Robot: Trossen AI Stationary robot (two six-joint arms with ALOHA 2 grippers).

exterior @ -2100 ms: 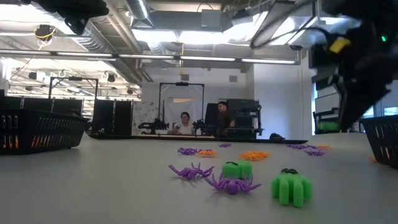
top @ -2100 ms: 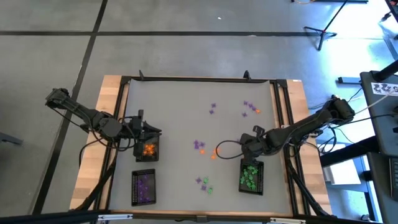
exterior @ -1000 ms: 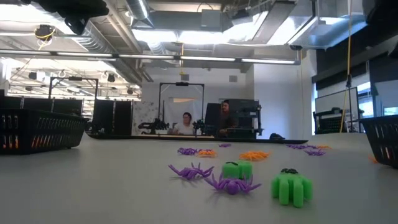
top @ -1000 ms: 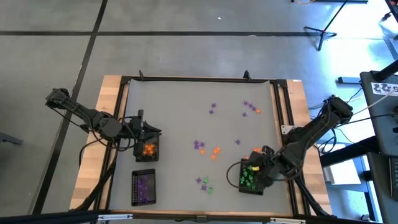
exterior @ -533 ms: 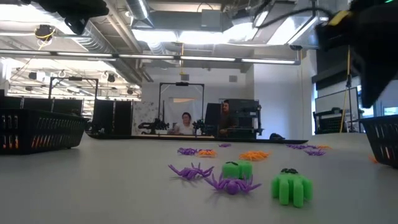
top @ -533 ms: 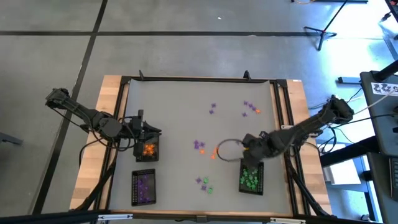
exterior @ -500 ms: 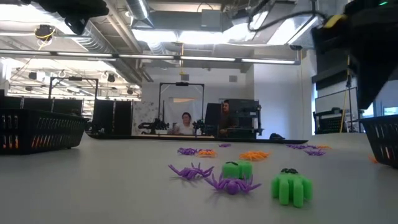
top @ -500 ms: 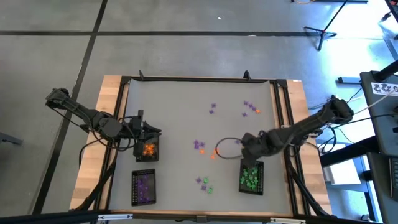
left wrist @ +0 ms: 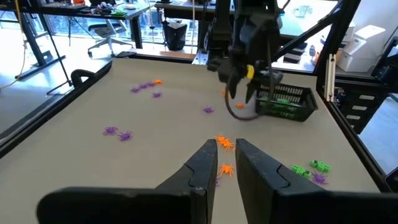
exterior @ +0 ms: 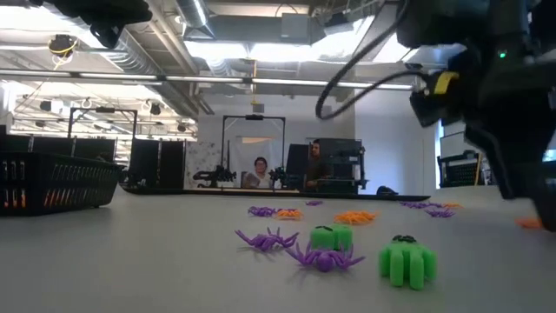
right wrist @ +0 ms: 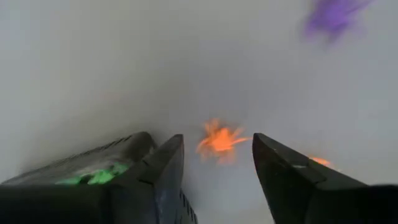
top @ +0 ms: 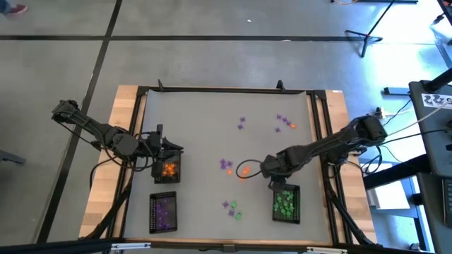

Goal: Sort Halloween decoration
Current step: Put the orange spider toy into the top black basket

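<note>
Looking straight down, the right gripper point(top: 267, 168) is hanging beside loose orange trinkets point(top: 244, 171) at the table's point(top: 198, 134) middle, while the left gripper point(top: 171, 156) is sitting over the orange-filled tray point(top: 168, 170). At table height, green trinkets point(exterior: 407, 259) are lying nearest. Its wrist camera is showing the right jaws spread around an orange spider point(right wrist: 219, 140), gripping nothing. The left fingers point(left wrist: 202, 168) are standing narrowly apart, empty. No writing is legible.

Two dark, slender jointed arms. Black cable looping off the right arm point(top: 332, 144) near its wrist. Yellow patch and small green light on that wrist housing. Matte black tapered fingers point(right wrist: 155, 171), flat inner faces.
</note>
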